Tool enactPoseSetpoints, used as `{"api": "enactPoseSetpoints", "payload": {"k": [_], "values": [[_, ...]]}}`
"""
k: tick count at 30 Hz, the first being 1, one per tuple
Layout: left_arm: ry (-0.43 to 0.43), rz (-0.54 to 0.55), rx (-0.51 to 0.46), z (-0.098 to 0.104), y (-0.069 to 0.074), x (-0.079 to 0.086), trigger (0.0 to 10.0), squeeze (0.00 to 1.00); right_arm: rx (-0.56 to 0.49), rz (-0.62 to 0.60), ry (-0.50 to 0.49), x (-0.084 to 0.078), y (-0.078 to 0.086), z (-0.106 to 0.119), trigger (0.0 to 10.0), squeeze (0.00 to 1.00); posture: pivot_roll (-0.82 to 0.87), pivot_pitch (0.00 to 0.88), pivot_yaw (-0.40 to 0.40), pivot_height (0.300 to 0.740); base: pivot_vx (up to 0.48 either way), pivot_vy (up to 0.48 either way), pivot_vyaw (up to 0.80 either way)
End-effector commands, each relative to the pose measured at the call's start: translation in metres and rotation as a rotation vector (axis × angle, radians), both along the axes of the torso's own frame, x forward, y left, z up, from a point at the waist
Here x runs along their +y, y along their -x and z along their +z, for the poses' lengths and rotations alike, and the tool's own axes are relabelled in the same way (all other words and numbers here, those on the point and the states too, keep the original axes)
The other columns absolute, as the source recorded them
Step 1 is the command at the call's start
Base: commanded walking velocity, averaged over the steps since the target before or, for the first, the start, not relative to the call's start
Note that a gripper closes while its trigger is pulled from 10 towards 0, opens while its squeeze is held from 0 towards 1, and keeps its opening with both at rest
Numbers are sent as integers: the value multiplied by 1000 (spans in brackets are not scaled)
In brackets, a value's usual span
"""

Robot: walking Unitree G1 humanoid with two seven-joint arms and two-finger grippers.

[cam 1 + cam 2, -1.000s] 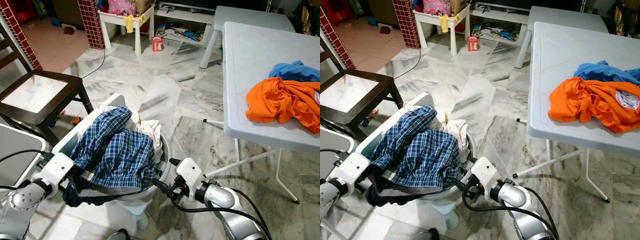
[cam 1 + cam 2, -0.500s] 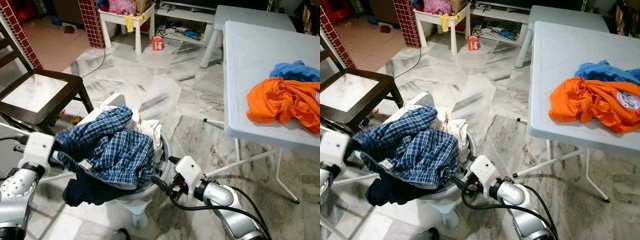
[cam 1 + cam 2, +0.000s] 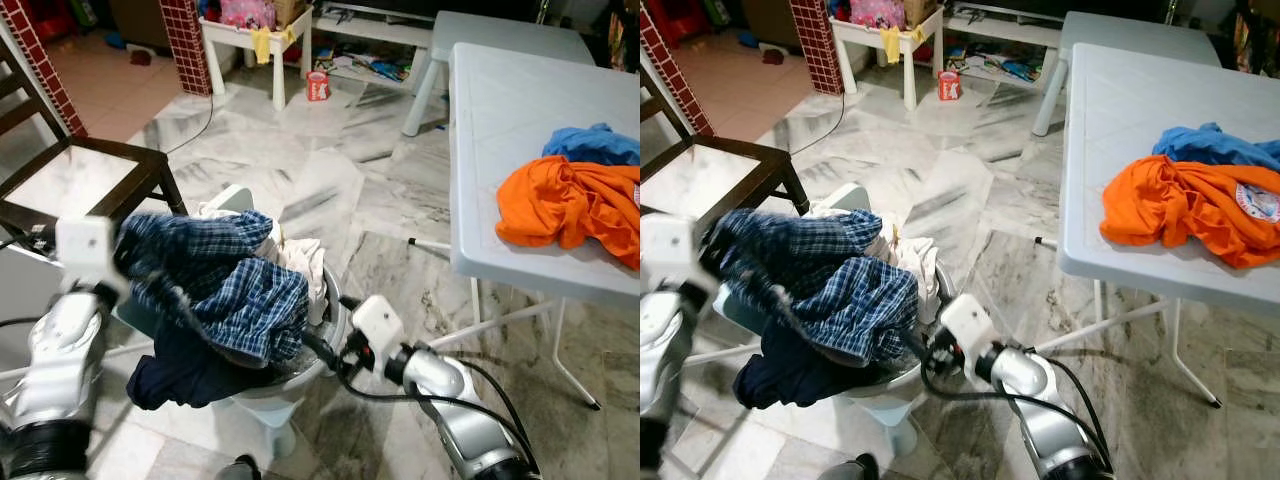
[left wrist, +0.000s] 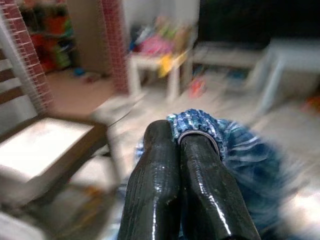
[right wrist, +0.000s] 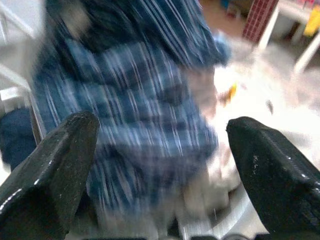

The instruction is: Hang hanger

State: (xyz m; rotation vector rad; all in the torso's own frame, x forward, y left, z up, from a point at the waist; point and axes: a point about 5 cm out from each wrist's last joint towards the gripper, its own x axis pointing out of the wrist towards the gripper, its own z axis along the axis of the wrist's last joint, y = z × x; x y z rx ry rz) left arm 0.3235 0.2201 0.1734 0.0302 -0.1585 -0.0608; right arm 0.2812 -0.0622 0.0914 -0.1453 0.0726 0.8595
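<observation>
A blue plaid shirt (image 3: 225, 290) is half lifted out of a white laundry basket (image 3: 333, 312), with a separate dark navy garment hanging over the basket's near side. My left gripper (image 4: 179, 134) is shut on a bunched fold of this shirt and holds it up at the basket's left (image 3: 128, 258). White cloth (image 3: 300, 258) lies in the basket behind the shirt. My right gripper (image 5: 165, 150) is open, low at the basket's right rim (image 3: 318, 347), and faces the shirt without touching it.
A white folding table (image 3: 500, 120) stands to the right with an orange shirt (image 3: 560, 205) and a blue garment (image 3: 595, 143) on it. A dark wooden chair (image 3: 80, 180) is at the left. A small white table (image 3: 250, 35) stands far back across the marble floor.
My left gripper has risen and swung left with the plaid shirt, pulling it up out of the basket. The right gripper has stayed by the basket's rim.
</observation>
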Motion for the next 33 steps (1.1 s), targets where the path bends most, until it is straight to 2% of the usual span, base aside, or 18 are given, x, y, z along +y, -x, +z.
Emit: {"api": "enactPoseSetpoints", "payload": {"k": [1,2,3,5,7,9,10,13,18,21,24,29,33], "values": [[20,-8,-6,4,0,-4,0,0,13,4,-8,-2,1,0,10000,0,59,108,-47,740,0,0,0],[56,-98,-38,12,-5,-30,0,0,12,21,-17,2,1,2,10000,0,58,106,-50,740,0,0,0],[79,-166,-69,19,-5,-49,0,0,12,26,-15,3,2,2,10000,0,56,106,-50,740,0,0,0],[93,-218,-90,26,-4,-62,0,0,14,27,-16,3,3,1,10000,0,55,106,-50,740,0,0,0],[94,-236,-97,29,-3,-67,0,0,13,28,-16,3,3,1,10000,0,55,106,-50,740,0,0,0],[194,-272,-107,37,-2,-75,0,0,15,25,-18,3,3,2,10000,0,54,111,-47,740,0,0,0],[194,-272,-107,37,-2,-75,0,0,15,25,-18,3,3,2,10000,0,54,111,-47,740,0,0,0],[327,-343,-104,49,2,-85,0,0,24,22,-22,3,4,2,10000,0,57,120,-43,740,0,0,0],[425,-421,-80,56,9,-93,0,0,32,4,-42,6,4,3,10000,0,67,131,-36,740,0,0,0],[452,-443,-49,56,14,-95,0,0,29,-17,-54,9,3,4,10000,0,74,135,-28,740,0,0,0],[441,-456,-23,52,18,-98,0,0,21,-36,-59,12,1,5,10000,0,74,136,-23,740,0,0,0],[433,-488,5,50,25,-109,0,0,2,-133,-60,19,-10,8,10000,0,74,139,-17,740,0,0,0],[425,-486,17,49,27,-110,0,0,11,-178,-71,22,-16,9,10000,0,76,139,-17,740,0,0,0]]}}
